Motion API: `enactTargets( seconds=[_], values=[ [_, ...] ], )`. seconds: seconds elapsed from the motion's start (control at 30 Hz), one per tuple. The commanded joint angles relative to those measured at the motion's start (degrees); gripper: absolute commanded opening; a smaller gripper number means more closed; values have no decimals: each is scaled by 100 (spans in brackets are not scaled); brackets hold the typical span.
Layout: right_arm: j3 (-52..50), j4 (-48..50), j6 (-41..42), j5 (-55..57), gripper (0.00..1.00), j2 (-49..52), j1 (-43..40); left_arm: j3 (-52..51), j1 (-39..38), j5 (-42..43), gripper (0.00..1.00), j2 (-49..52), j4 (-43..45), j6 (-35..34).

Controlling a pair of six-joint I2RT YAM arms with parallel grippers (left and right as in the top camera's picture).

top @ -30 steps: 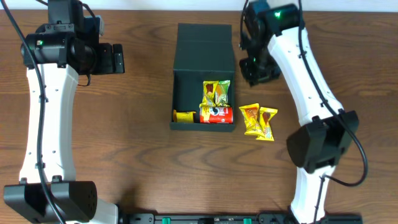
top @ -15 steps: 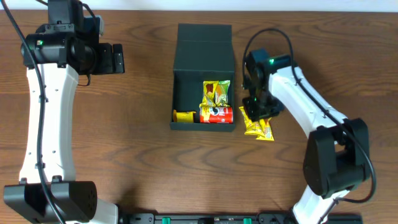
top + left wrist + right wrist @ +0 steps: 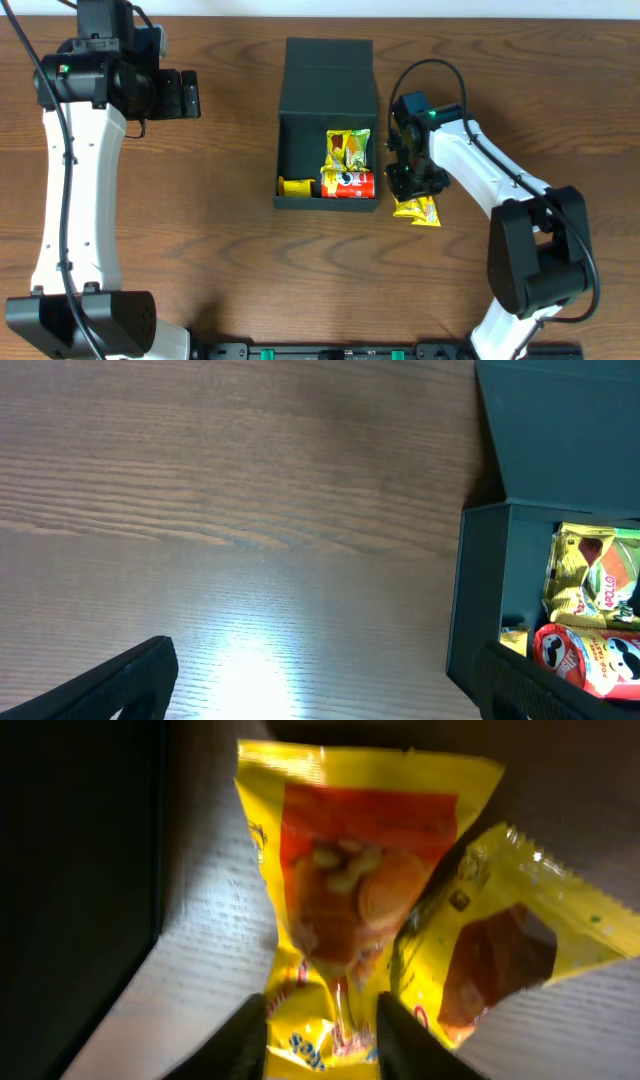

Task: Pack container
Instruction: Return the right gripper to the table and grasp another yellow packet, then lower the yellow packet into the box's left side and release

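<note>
The dark teal container stands open mid-table with its flap lid laid back; its wall also shows in the left wrist view and the right wrist view. Inside lie a red can, a yellow packet, a green packet and a small yellow item. Two yellow snack packets lie on the table just right of it. My right gripper is down over them, its jaws closing on the end of the left packet; the other packet lies beside it. My left gripper hangs open and holds nothing, far left of the container.
The brown wooden table surrounds the container. The right arm's cable loops above the gripper, near the container's right wall. The table's front edge carries a black rail.
My right arm has come down from beside the container's far right corner onto the two yellow packets, and its jaws are still partly open at one packet. The left arm has not moved.
</note>
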Motion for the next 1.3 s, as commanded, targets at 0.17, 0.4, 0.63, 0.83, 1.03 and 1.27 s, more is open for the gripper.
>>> enactTargets(
  seconds=[0.17, 0.4, 0.63, 0.83, 1.03, 1.27],
  values=[
    [-363, 249, 57, -28, 24, -44, -11, 33, 17, 20, 95, 35, -11, 35],
    [-367, 247, 81, -31, 8, -46, -13, 33, 17, 20, 95, 35, -11, 35],
    [149, -125, 184, -31, 2, -48, -11, 33, 13, 170, 95, 35, -11, 35],
    [1414, -791, 282, -31, 1, -79, -9, 35, 13, 278, 95, 35, -13, 35],
    [2590, -813, 997, -39, 1, -76, 256, 35, 17, -195, 95, 35, -13, -79],
    [2833, 68, 1325, -48, 1, 101, 1202, 33, 17, -326, 95, 35, 4, -74]
  ],
)
